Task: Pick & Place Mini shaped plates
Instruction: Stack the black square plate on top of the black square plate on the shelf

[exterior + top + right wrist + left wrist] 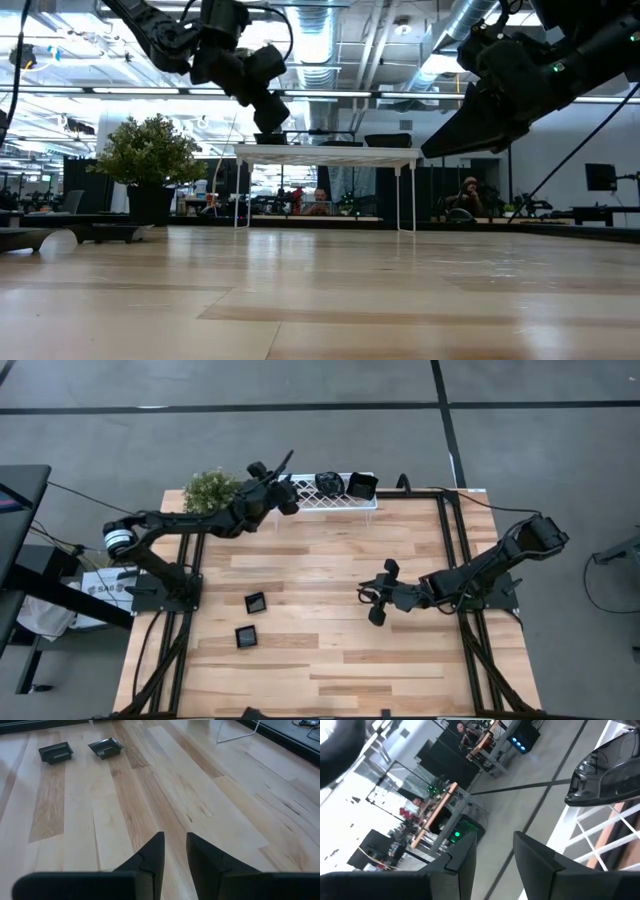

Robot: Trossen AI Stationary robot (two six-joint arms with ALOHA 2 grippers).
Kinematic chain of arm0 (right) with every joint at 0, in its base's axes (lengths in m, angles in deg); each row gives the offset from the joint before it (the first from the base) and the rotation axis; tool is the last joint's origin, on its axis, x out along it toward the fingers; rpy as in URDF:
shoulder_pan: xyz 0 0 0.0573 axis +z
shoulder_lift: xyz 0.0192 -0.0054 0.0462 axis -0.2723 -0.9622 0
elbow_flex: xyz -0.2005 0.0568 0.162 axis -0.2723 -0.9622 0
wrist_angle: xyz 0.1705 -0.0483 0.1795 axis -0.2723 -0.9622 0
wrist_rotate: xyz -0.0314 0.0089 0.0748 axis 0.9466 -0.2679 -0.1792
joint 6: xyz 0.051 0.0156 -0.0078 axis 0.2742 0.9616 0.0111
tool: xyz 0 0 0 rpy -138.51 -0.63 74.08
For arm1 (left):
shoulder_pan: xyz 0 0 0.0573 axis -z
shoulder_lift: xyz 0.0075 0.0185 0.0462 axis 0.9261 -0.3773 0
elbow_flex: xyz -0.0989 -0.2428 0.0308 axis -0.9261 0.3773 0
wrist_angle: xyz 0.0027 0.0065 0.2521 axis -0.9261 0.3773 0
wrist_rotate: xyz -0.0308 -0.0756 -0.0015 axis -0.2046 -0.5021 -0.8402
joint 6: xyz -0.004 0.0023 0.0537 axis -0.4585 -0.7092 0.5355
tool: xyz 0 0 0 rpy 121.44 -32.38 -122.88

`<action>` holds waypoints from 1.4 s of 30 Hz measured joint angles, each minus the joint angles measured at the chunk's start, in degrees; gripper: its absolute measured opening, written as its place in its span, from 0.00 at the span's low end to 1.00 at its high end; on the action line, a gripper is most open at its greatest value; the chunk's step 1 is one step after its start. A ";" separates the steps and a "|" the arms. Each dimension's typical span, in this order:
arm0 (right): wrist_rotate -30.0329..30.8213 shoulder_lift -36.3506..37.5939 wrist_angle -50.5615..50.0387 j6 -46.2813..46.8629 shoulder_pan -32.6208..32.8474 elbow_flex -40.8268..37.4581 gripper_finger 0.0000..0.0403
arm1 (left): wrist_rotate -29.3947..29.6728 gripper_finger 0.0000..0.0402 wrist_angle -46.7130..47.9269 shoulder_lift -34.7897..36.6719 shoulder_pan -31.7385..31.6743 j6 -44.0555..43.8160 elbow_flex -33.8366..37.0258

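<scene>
Left end effector [287, 495] hovers at the near-left end of the white lattice rack [335, 503], fingers apart with nothing between them. Two glossy black mini dishes [343, 485] sit on the rack's right half. Judgement: back off straight and high so the fingers clear the lattice and leave those dishes alone. Two square black mini plates [250, 619] lie on the light wooden table [330, 650], front-left, well apart from it. Right end effector [378, 596] waits mid-table, fingers slightly parted, empty.
</scene>
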 joint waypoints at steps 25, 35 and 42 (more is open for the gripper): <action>-0.21 0.00 -0.04 -0.05 -1.10 0.00 0.19 | 0.49 0.33 -4.68 -0.98 -1.98 3.71 0.00; -0.18 0.00 -0.04 -0.05 -1.14 0.00 0.19 | -0.89 0.33 -6.34 -1.68 -2.82 1.94 0.02; -0.22 0.00 -0.07 -0.24 -1.47 0.00 0.19 | -0.77 0.33 -6.47 -1.43 -0.62 2.94 0.02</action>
